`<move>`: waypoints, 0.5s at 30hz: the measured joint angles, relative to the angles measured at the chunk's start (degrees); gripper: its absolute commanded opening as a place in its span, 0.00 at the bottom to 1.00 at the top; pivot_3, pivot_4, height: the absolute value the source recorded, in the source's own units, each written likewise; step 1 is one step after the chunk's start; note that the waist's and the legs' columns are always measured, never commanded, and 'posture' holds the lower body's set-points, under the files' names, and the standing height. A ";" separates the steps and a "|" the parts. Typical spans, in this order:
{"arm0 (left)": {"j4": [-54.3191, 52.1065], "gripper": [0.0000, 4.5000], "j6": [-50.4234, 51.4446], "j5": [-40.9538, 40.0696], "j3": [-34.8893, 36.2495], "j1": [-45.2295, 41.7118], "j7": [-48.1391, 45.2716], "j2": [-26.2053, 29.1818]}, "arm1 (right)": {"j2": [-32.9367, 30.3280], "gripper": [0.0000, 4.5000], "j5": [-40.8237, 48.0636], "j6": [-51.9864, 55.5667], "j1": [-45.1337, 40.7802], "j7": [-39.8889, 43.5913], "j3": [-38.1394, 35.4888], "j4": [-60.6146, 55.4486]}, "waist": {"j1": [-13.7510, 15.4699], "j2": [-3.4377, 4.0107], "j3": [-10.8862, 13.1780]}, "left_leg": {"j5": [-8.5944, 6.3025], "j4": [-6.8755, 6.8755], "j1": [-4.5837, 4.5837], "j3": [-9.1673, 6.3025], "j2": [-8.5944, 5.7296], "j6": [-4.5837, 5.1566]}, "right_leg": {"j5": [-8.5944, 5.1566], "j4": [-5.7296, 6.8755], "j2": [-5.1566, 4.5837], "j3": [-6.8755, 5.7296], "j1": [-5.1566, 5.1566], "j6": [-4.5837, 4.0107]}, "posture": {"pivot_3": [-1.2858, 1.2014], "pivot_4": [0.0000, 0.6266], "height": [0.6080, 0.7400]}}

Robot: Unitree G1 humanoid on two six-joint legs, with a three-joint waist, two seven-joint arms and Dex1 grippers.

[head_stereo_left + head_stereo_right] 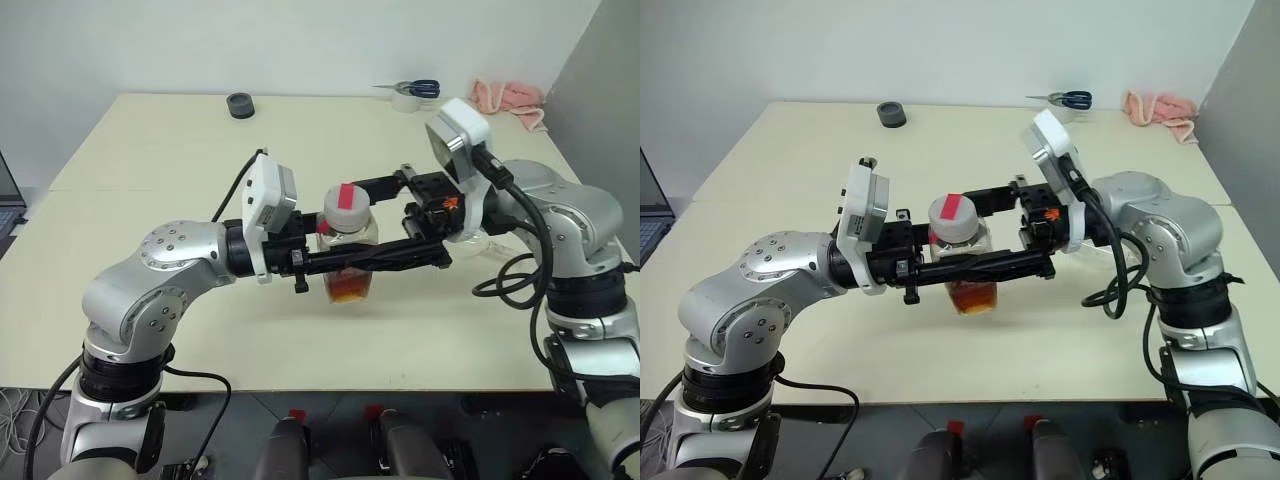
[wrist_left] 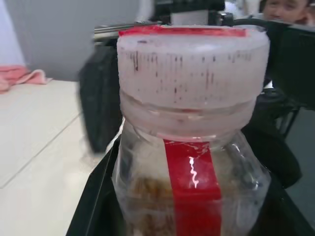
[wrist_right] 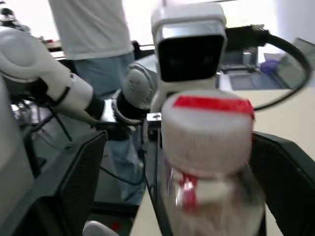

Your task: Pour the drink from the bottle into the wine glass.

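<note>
Now, as the head views show it:

Table (image 1: pixel 150 200): cream top, broad bare stretch from 9 to 11 o'clock of the bottle; front edge runs close below the arms at 6 o'clock.
Far edge clutter: dark tape roll (image 1: pixel 240 105) at 11 o'clock, scissors (image 1: pixel 415 88) on a white roll at 1 o'clock, pink cloth (image 1: pixel 510 98) at 2 o'clock, all well apart from the bottle.
Bottle (image 1: pixel 348 250): mid-table, upright, held off the tabletop between the two arms.
Bottle looks: clear squarish plastic, red strip down the side, white ribbed cap (image 2: pixel 192 64) with red on top, seated on the mouth.
Drink (image 1: pixel 349 288): reddish-brown, filling only the lowest part.
Left gripper (image 1: pixel 400 255): reaches level from 9 o'clock, fingers clenched on the bottle's body below the cap.
Right gripper (image 3: pixel 172 162): comes level from 3 o'clock, fingers (image 3: pixel 81 182) spread wide either side of the cap, seemingly not touching it, though blur leaves this unsure.
Wine glass (image 1: pixel 490 243): clear shape on the table at 3 o'clock, mostly hidden behind the right arm.
Person (image 3: pixel 93 29): stands off to the left in a white shirt, seen in the right wrist view.
</note>
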 measured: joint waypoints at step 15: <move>5.38 0.40 -4.85 5.21 -1.63 0.72 2.62 -3.32 | 7.27 0.99 2.86 5.32 7.47 -30.21 -6.36 -17.84 | -0.09 0.00 0.00 | 0.01 0.00 0.02 0.00 0.04 -0.01 | 0.00 0.03 0.07 0.02 0.01 0.00 | 0.52 0.24 1.00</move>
